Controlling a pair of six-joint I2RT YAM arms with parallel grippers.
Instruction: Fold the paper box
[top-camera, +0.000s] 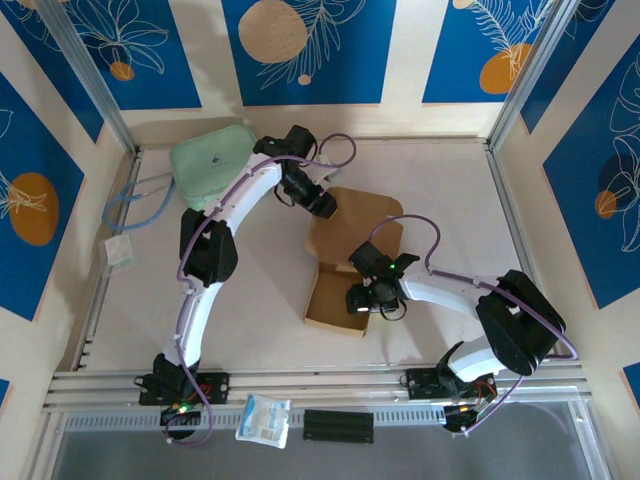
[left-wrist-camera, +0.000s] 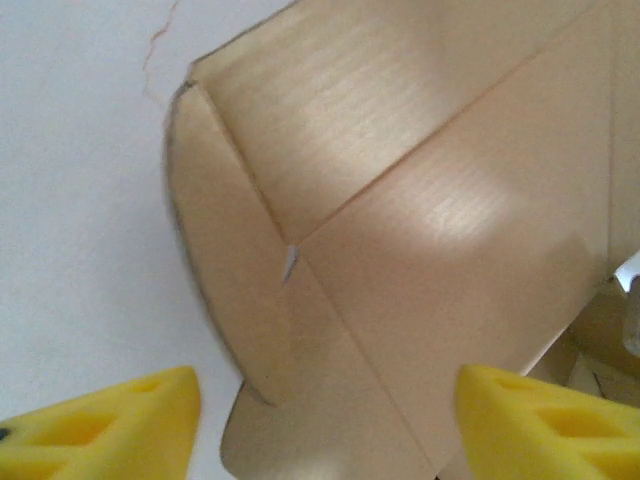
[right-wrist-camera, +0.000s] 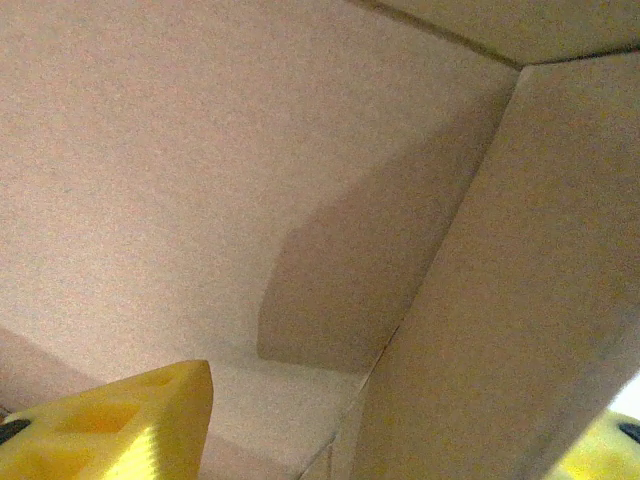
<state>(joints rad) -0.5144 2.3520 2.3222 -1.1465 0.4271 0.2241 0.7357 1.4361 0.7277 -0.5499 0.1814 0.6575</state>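
Note:
The paper box (top-camera: 342, 243) is brown cardboard, partly folded, in the middle of the table: a shallow tray with raised walls at the near end and a flat lid panel stretching away. My left gripper (top-camera: 323, 206) is at the lid's far left corner. In the left wrist view it (left-wrist-camera: 328, 400) is open, its yellow fingers (left-wrist-camera: 110, 425) wide apart on either side of a rounded flap of the box (left-wrist-camera: 420, 200). My right gripper (top-camera: 365, 299) reaches into the tray's right side. It (right-wrist-camera: 400, 420) is open, straddling an upright wall of the box (right-wrist-camera: 200, 150).
A mint-green pouch (top-camera: 210, 160) lies at the back left beside a blue cable (top-camera: 135, 205). A small white square (top-camera: 118, 250) sits by the left rail. A plastic packet (top-camera: 265, 420) and a black block (top-camera: 338, 425) rest on the near rail.

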